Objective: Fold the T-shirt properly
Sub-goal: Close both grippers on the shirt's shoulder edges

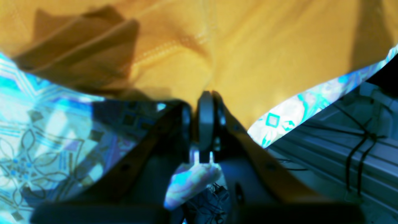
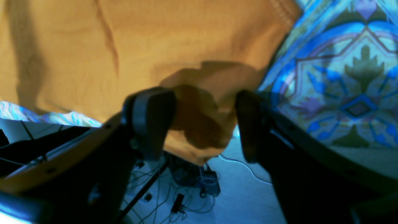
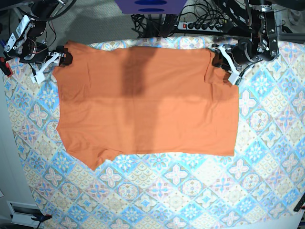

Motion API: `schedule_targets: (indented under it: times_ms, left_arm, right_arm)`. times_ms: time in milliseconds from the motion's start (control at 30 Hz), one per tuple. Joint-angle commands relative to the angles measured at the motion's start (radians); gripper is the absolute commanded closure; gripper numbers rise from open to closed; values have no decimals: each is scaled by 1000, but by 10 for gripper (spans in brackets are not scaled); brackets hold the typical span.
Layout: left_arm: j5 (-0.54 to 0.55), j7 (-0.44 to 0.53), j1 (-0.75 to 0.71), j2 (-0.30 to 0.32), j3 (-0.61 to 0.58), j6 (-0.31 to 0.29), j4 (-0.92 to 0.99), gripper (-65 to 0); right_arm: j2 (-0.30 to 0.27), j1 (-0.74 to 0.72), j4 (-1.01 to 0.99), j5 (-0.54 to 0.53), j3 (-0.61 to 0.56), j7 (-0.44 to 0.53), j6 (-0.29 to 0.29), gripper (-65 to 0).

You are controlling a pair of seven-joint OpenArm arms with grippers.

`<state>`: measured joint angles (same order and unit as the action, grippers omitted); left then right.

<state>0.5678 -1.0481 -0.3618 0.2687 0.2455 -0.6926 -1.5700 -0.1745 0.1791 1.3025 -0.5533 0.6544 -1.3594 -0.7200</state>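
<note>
T-shirt (image 3: 147, 105): plain orange, thin soft knit, short-sleeved; spread flat across tile-patterned cloth (image 3: 190, 191) (blue/cream/pink, floral medallions), far edge at table's far side, few shallow wrinkles, stitched hem seen in wrist views. Left gripper (image 1: 203, 102): dark jaws pressed together, pinching a fold of shirt edge at its far corner. Right gripper (image 2: 202, 124): jaws spread wide, a bunched lobe of orange fabric hanging between them, at the opposite far corner.
</note>
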Motion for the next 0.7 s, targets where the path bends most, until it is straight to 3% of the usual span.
schedule_targets:
  times_ms: [0,367,667]
  left_arm:
    - [11,7,4,11,4,-6,-14,-31]
    - [11,7,4,11,5,-6,-14,-31]
    - [11,7,4,13,5,-6,-14,-31]
  right_arm:
    - [46,-10,-39,59,-32,24,22,-389]
    - [91,23,108,57,-98,-37,22,-377]
    - [109,21,134,63,-114,-37,22,-217]
